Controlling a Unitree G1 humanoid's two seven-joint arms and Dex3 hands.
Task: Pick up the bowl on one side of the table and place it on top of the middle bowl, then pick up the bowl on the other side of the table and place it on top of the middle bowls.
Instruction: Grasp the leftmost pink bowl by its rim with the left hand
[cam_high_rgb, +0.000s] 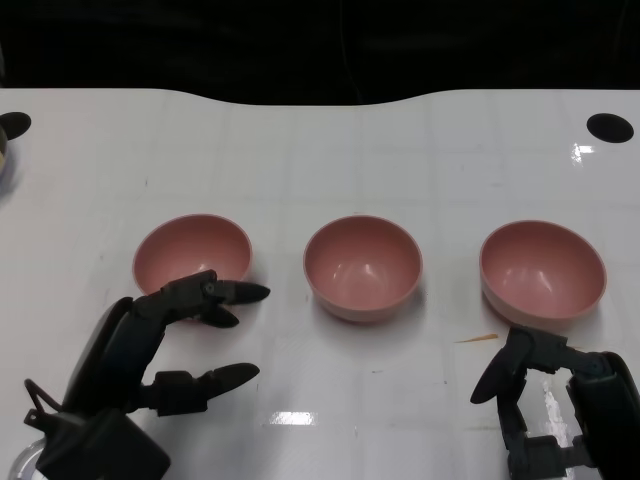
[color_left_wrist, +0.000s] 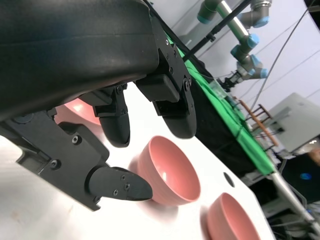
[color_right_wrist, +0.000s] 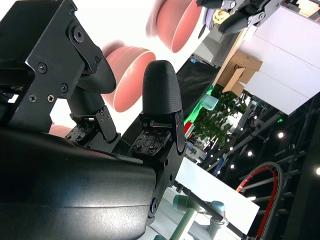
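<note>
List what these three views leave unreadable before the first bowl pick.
- Left bowl: near rim hidden in the head view by the left robot hand; contact cannot be told.
- Right robot hand: cut off by the head view's lower edge.
- Right bowl: partly covered by fingers in the right wrist view.
- Object at the table's far left: cropped by the edge, unidentifiable.

Matte black left hand (cam_high_rgb: 165, 345) and right hand (cam_high_rgb: 555, 400), screw-studded shells.
</note>
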